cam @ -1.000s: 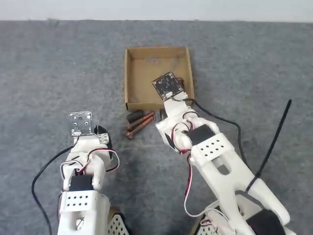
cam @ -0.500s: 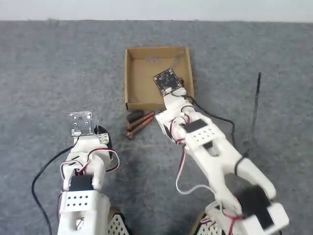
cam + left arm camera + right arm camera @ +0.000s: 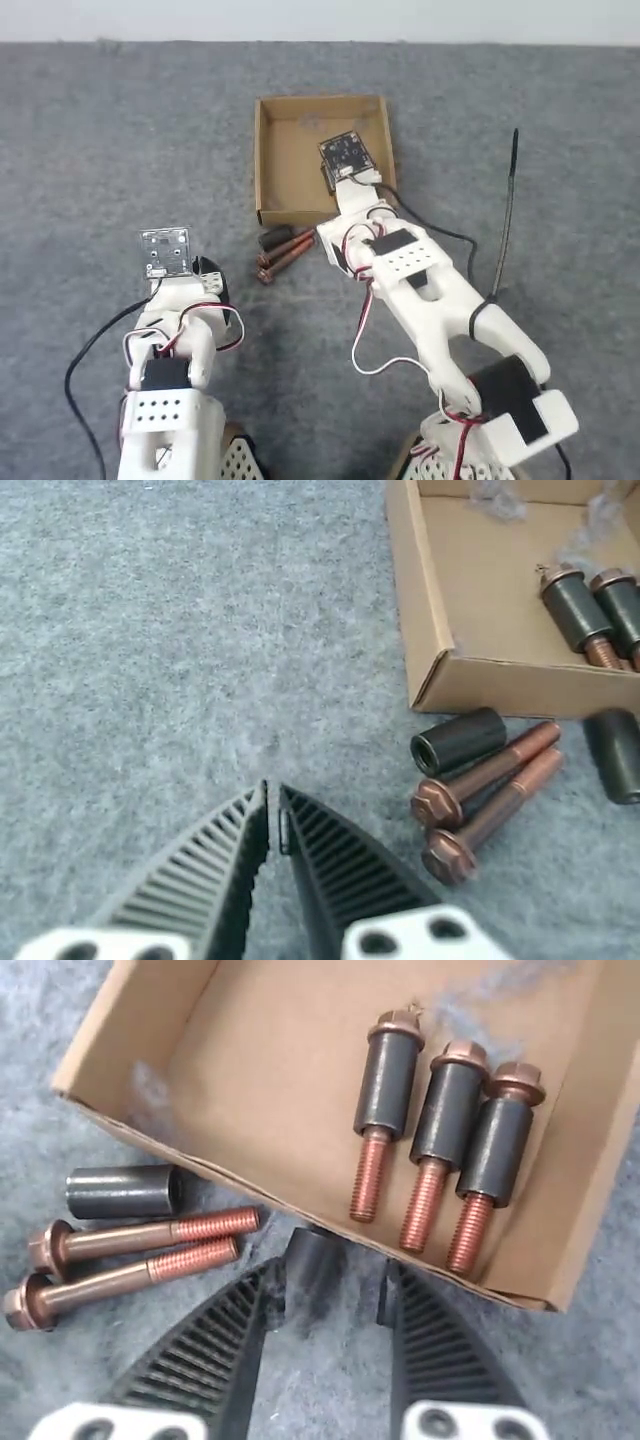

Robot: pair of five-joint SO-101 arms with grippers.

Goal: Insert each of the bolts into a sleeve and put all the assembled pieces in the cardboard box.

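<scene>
Robotics lab or maker bench, grey felt-like mat as work surface, white left arm and right arm side by side, loose servo wires in plain sight (bare camera boards on the wrists), plain pale wall behind.

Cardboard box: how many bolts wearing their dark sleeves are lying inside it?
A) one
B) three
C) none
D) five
B: the right wrist view shows three sleeved bolts lying side by side on the floor of the cardboard box.
</scene>
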